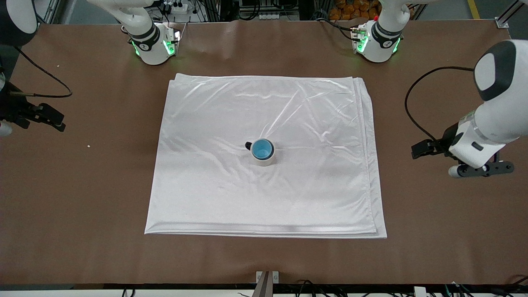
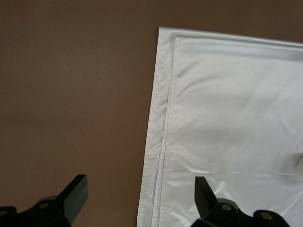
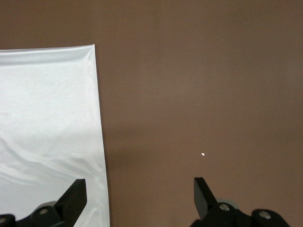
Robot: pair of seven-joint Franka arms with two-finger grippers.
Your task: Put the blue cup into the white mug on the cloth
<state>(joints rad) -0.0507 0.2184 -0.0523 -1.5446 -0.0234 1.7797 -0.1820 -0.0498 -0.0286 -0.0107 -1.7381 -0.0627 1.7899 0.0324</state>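
The blue cup (image 1: 262, 149) sits upright inside the white mug (image 1: 264, 161), whose black handle (image 1: 248, 145) points toward the right arm's end. The mug stands near the middle of the shiny white cloth (image 1: 268, 198). My left gripper (image 1: 421, 149) is open and empty over bare table beside the cloth's edge at the left arm's end; its wrist view shows its open jaws (image 2: 140, 182) over that cloth edge (image 2: 227, 94). My right gripper (image 1: 53, 119) is open and empty over bare table at the right arm's end; its wrist view (image 3: 139, 184) shows a cloth corner (image 3: 42, 94).
The brown table (image 1: 82, 198) surrounds the cloth on all sides. A tiny white crumb (image 1: 88, 146) lies on the table near the right gripper and also shows in the right wrist view (image 3: 202, 154). Both arm bases (image 1: 154, 45) stand along the table's farthest edge.
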